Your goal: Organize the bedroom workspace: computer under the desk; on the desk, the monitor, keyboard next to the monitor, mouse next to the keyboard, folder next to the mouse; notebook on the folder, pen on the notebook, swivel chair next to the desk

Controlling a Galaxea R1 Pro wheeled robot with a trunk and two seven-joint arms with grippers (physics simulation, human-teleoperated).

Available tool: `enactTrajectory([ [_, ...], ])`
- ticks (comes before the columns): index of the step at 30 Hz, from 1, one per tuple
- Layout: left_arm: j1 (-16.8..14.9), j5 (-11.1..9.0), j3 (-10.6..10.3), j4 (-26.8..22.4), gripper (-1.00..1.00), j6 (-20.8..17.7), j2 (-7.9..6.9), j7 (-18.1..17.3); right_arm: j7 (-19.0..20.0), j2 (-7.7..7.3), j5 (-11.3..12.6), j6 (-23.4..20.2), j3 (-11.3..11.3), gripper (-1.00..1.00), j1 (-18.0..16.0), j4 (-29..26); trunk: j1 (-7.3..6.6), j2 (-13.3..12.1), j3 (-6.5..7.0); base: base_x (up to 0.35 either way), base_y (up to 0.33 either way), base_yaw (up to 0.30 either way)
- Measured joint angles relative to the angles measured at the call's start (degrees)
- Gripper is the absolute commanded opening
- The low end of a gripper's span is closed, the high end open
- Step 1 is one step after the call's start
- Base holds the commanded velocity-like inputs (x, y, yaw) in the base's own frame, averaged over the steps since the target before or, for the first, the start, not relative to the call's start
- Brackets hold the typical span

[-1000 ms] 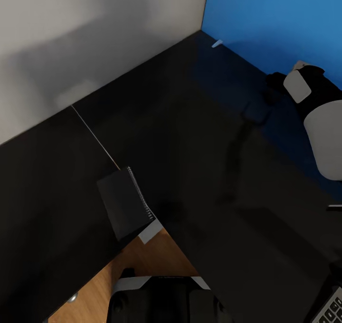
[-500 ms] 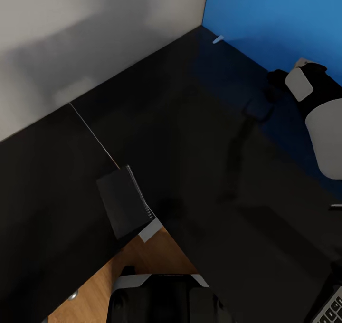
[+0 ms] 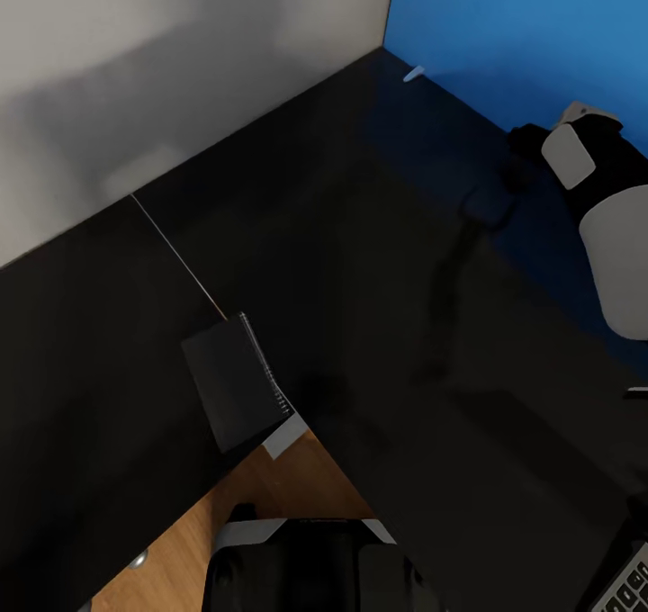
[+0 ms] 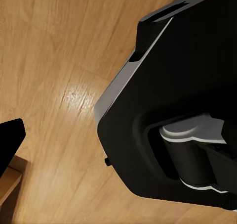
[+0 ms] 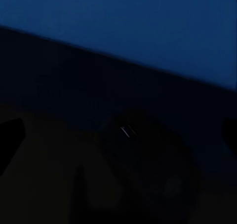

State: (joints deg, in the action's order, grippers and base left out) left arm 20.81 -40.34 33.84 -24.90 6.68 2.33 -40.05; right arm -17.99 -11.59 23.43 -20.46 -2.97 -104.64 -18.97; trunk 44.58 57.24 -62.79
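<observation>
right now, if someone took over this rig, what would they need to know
Left end effector fingertip hangs over the floor; right end effector is above the desk near the blue wall; open or shut unclear for both.
Notebook lies at the desk's inner corner, pen at the far corner, keyboard at the near right.
Stacking not done: no folder under the notebook.

Glossy black desk [image 3: 378, 261], mirroring the bright blue wall panel [image 3: 522, 27] along its far edge. Pale grey wall [image 3: 180, 63] on the other side. Black notebook [image 3: 229, 394], white page edge showing, silvery spiral binding. Keyboard [image 3: 630, 585]: black keys, pale lettering. Warm wood-grain floor [image 4: 54, 61].
</observation>
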Motion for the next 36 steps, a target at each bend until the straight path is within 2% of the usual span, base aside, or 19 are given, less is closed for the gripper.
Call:
enactTrajectory([
  [11,0.0,0.0,0.0,0.0,1.00,0.0,0.00,0.0,3.7,-0.06,-2.9,0.3,0.0,1.00,-0.1,-0.2,0.00,0.0,-0.53,0.000,0.000,0.011],
  [36,0.0,0.0,0.1,0.0,1.00,0.0,0.01,0.0,3.8,-0.09,-3.4,0.6,0.1,1.00,-0.2,-1.6,0.00,0.0,-1.43,0.000,0.000,0.005],
])
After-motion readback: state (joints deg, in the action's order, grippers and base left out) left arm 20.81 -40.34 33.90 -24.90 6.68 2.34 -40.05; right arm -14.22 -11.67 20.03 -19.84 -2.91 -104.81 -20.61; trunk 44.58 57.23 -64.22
